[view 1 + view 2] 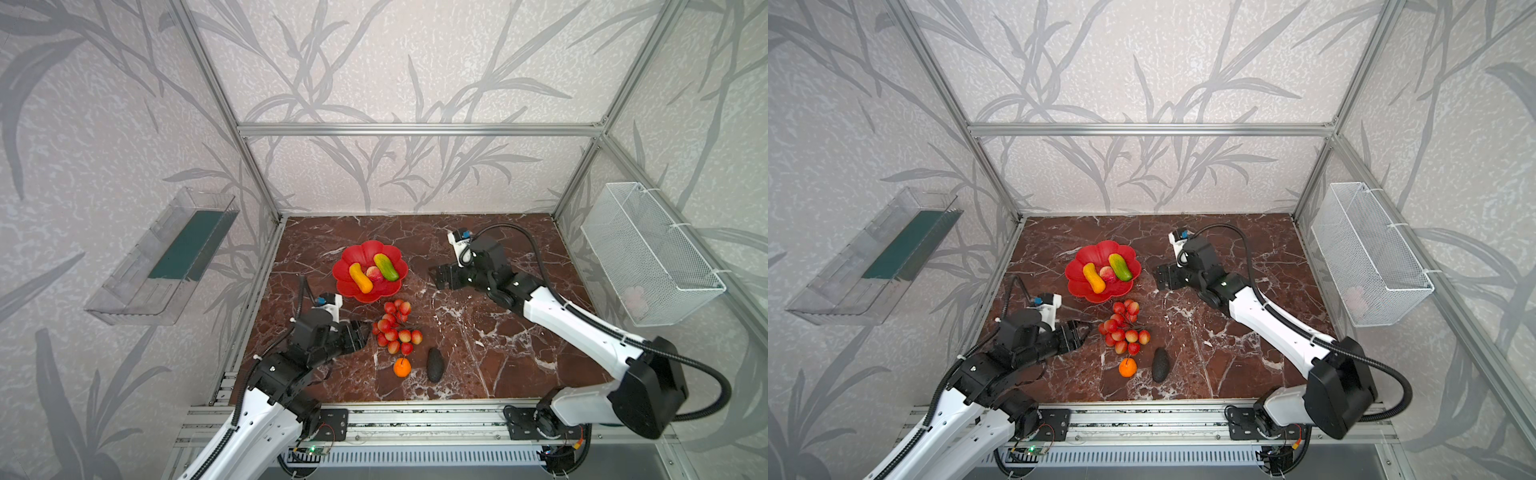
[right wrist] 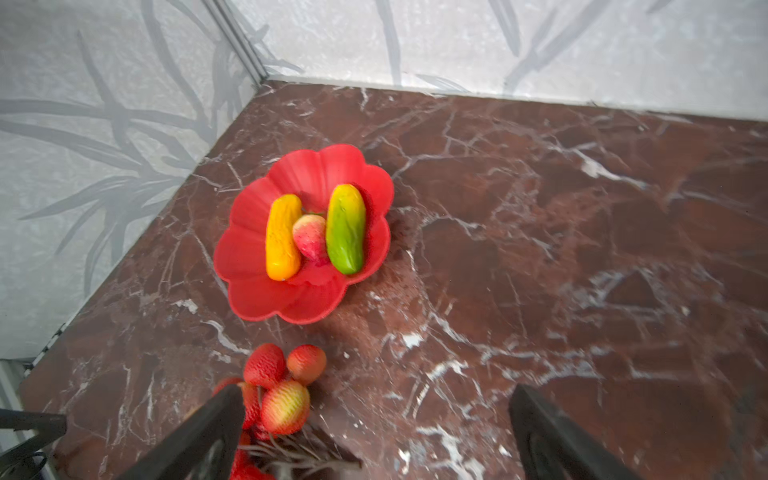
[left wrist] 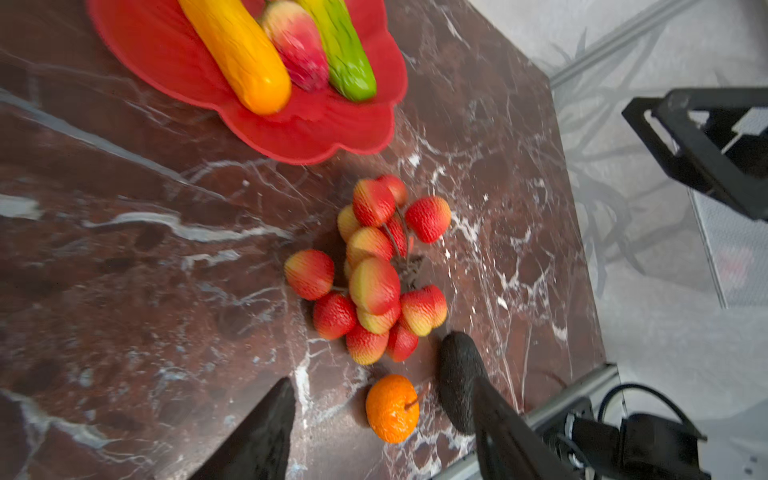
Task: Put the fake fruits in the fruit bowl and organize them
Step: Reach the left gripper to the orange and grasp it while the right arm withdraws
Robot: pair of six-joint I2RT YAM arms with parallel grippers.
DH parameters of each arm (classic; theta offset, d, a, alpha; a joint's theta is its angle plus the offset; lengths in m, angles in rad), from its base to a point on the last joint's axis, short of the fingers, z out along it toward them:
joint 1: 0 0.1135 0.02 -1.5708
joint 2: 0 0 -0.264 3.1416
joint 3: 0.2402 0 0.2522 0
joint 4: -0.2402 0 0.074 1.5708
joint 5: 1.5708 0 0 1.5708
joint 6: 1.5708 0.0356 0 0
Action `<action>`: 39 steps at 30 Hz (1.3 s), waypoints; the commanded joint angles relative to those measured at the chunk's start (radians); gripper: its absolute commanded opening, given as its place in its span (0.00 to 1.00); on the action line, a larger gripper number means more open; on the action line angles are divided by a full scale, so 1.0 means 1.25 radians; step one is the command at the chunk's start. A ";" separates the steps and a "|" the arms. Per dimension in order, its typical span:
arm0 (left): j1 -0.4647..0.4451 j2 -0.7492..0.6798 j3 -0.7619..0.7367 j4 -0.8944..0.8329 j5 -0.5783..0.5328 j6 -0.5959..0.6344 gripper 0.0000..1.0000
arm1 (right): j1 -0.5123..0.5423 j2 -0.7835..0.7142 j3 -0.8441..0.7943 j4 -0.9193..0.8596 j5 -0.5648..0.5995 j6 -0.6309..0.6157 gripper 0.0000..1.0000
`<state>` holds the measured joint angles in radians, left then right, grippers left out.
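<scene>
The red scalloped fruit bowl [image 1: 345, 266] [image 1: 1076, 274] [image 2: 245, 253] [image 3: 158, 54] sits at the back left of the marble table. In it lie a yellow-orange fruit [image 1: 360, 277], a pink-red strawberry-like fruit [image 1: 375, 274] and a yellow-green fruit [image 1: 386, 267]. A red lychee cluster [image 1: 395, 328] [image 3: 374, 270] lies in front of the bowl. Nearer the front are a small orange [image 1: 402, 368] [image 3: 392, 409] and a dark avocado [image 1: 434, 365]. My left gripper [image 1: 368, 330] [image 3: 382, 384] is open and empty, just left of the cluster. My right gripper [image 1: 435, 277] [image 2: 378, 390] hangs wide open and empty, right of the bowl.
A clear plastic tray [image 1: 166, 257] hangs on the left wall and a white wire basket [image 1: 648, 253] on the right wall. Aluminium frame posts stand at the back corners. A metal rail [image 1: 415, 415] runs along the table's front edge.
</scene>
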<state>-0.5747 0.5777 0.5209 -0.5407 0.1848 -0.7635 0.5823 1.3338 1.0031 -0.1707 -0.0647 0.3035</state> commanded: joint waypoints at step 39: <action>-0.439 0.538 0.005 0.246 -0.247 -0.134 0.52 | -0.115 -0.219 -0.187 -0.060 0.030 -0.009 0.99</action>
<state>-1.1290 1.2476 0.5091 -0.2333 -0.0898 -0.9260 0.4446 1.0584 0.7868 -0.2592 -0.0265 0.2985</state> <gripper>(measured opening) 0.528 0.990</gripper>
